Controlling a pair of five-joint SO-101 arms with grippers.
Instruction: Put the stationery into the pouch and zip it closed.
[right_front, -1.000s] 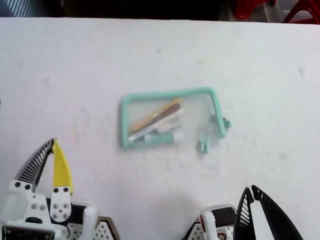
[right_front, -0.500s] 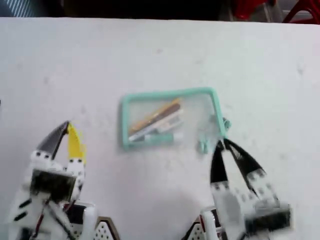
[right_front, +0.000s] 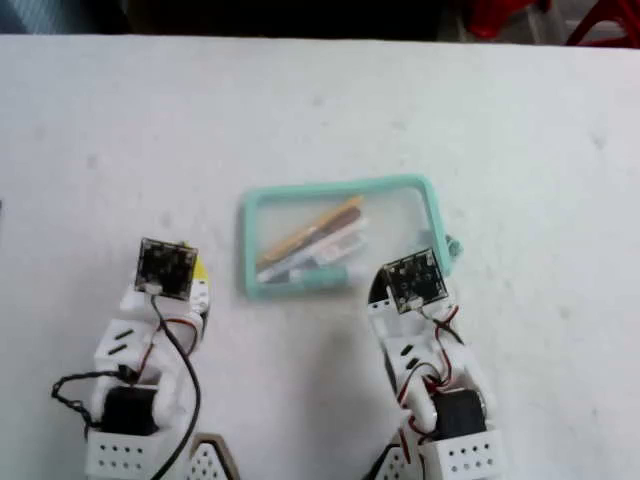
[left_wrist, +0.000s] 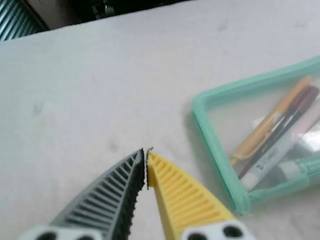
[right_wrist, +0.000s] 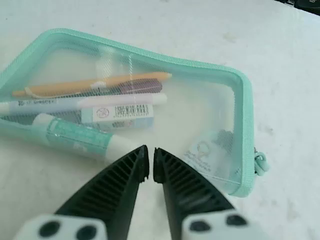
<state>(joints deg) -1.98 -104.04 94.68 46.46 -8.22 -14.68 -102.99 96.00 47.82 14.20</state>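
While both arms hang low over the white table (right_front: 520, 130), a see-through pouch (right_front: 400, 208) with a green edge lies flat near the middle of it. Inside the pouch are an orange pen (right_wrist: 95, 85), a dark pen (right_wrist: 140, 87), a white pen (right_wrist: 55, 106) with a label, and a fat green and white marker (right_wrist: 75, 139). They lie side by side. A little green zip pull (right_wrist: 260, 164) sticks out at one corner. I cannot tell if the zip is shut all the way.

The left arm's fingers (left_wrist: 175, 190), one grey and one yellow, are pressed together at the tips and hold nothing. They point at bare table just beside the end of the pouch on that arm's side.

The right arm's fingers (right_wrist: 120, 180) are black and nearly touching, with a thin gap. They hold nothing. They hang over the pouch's edge nearest the arms, close to the white end of the marker.
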